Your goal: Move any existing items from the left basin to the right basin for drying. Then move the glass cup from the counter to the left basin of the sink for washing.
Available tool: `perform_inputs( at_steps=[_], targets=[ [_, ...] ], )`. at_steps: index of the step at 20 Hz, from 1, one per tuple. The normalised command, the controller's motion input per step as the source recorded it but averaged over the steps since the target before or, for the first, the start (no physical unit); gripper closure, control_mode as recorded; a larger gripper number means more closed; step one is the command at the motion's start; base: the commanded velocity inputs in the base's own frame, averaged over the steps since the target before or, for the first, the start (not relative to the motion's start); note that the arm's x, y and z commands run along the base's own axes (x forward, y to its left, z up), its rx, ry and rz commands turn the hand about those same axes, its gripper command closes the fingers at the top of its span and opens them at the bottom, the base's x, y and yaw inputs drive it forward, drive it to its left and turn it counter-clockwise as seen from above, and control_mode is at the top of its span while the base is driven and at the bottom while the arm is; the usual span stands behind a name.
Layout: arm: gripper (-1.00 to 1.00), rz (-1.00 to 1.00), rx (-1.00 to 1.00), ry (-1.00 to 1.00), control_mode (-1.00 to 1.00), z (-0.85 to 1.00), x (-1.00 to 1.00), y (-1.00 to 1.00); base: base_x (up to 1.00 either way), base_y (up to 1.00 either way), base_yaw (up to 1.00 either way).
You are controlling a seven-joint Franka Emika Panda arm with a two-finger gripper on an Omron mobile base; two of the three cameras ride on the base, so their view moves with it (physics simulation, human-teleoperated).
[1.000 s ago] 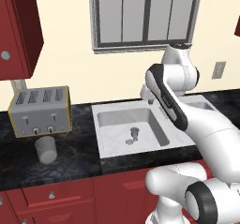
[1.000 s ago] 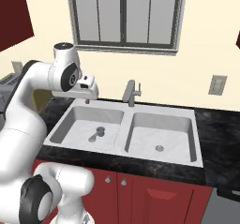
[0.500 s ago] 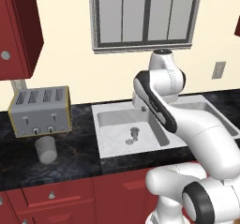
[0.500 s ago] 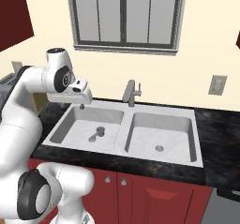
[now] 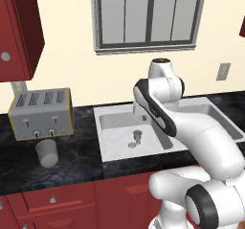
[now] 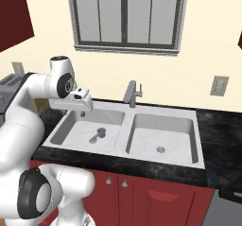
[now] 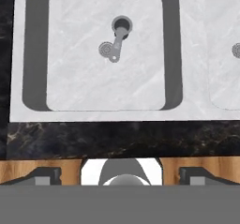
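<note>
A glass cup (image 5: 47,152) stands on the black counter (image 5: 72,168) in front of the toaster (image 5: 42,113); beyond, a small grey item (image 7: 116,44) lies by the drain in the left basin (image 7: 75,78), gripper (image 6: 81,110) above, its spread perhaps hidden, faucet (image 6: 132,92) behind
</note>
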Motion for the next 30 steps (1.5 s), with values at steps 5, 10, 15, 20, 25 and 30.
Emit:
perform_inputs(
  at_steps=[5, 10, 15, 20, 25, 30],
  targets=[
    [-1.0, -0.08, 0.0, 0.0, -1.0, -0.35, 0.0, 0.0, 0.0, 0.0, 0.0],
    [-1.0, -0.14, 0.0, 0.0, -1.0, -0.26, 0.05, 0.0, 0.0, 0.0, 0.0],
    [-1.0, -0.15, 0.0, 0.02, -1.0, -0.17, 0.29, 0.0, 0.0, 0.0, 0.0],
    [-1.0, -0.15, 0.0, 0.02, -1.0, -0.19, 0.29, 0.0, 0.0, 0.0, 0.0],
    [-1.0, -0.13, 0.0, 0.03, -1.0, -0.28, 0.23, 0.0, 0.0, 0.0, 0.0],
    [-1.0, -0.09, 0.0, 0.04, -1.0, -0.35, 0.2, 0.0, 0.0, 0.0, 0.0]
  ],
)
